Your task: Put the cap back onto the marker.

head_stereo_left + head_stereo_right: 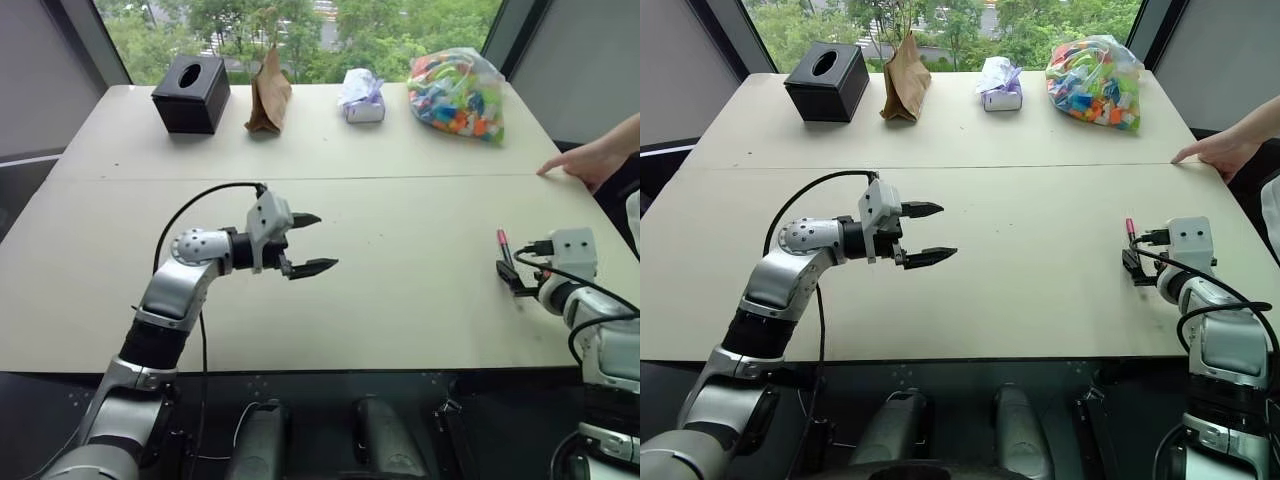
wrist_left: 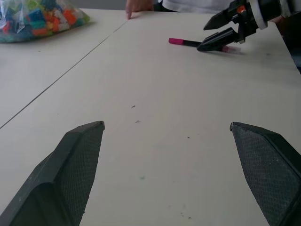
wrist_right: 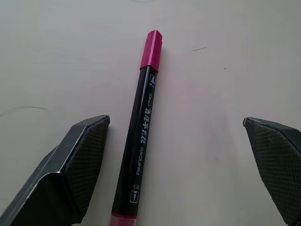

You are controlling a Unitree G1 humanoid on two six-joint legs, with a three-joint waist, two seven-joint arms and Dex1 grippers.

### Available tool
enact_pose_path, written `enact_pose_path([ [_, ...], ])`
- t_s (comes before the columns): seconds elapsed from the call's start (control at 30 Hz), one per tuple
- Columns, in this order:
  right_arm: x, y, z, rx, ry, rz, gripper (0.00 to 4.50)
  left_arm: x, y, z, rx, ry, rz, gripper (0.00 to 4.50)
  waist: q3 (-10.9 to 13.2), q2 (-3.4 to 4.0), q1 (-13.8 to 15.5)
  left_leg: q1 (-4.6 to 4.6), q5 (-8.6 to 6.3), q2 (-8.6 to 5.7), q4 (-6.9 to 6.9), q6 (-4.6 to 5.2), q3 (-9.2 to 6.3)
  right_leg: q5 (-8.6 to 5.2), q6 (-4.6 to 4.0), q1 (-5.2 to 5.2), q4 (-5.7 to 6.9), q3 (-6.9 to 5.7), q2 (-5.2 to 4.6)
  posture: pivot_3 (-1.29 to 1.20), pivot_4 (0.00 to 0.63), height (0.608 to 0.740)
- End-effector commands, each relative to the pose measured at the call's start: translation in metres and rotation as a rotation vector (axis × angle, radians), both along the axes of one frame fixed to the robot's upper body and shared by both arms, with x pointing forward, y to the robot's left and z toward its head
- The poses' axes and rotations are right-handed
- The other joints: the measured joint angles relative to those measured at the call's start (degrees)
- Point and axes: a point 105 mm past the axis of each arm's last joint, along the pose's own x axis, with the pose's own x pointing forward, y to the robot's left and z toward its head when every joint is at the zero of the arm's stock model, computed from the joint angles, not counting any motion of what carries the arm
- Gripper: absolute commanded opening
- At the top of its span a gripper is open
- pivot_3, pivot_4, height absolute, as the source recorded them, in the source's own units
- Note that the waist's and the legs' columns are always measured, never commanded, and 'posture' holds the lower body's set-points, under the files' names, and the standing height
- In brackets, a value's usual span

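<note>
The marker (image 3: 141,136) lies flat on the table (image 1: 400,290) with its cap (image 3: 151,49) on, between the spread fingers of the right gripper (image 3: 174,165), untouched; the left gripper (image 1: 308,243) hovers well apart, open and empty.

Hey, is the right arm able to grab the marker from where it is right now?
Probably yes. The marker lies flat on the table between the open fingers of the right claw, with nothing between them. It sits nearer one finger, so a small sideways shift may help.
</note>
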Motion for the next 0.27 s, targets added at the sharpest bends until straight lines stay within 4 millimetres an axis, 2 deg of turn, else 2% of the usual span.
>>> enact_pose_path([
  [0.03, -0.011, 0.006, 0.055, -0.105, -0.108, 0.074, 4.46, -0.002, -0.008, 0.013, -0.022, -0.035, -0.044, 4.50, 0.0, 0.04, 0.1, 0.00, 0.00, 0.00, 0.00, 0.00, 0.00, 0.00, 0.00, 0.00, 0.00, 0.00, -0.01, 0.00, 0.150, 0.740],
  [0.1, -0.025, 0.021, 0.074, -0.131, -0.105, 0.158, 4.46, 0.000, -0.012, 0.015, -0.032, -0.037, -0.059, 4.50, 0.0, 0.04, 0.1, -0.01, 0.00, 0.00, 0.00, 0.00, -0.01, 0.00, 0.00, 0.01, -0.02, 0.00, 0.00, 0.00, 0.150, 0.740],
  [0.27, -0.068, 0.059, 0.097, -0.154, -0.038, 0.357, 4.46, 0.003, -0.024, 0.015, -0.046, -0.029, -0.106, 4.50, 0.0, 0.00, 0.2, 0.01, 0.00, 0.01, 0.01, 0.01, -0.09, -0.01, 0.01, 0.10, -0.07, -0.05, 0.03, 0.00, 0.150, 0.740],
])
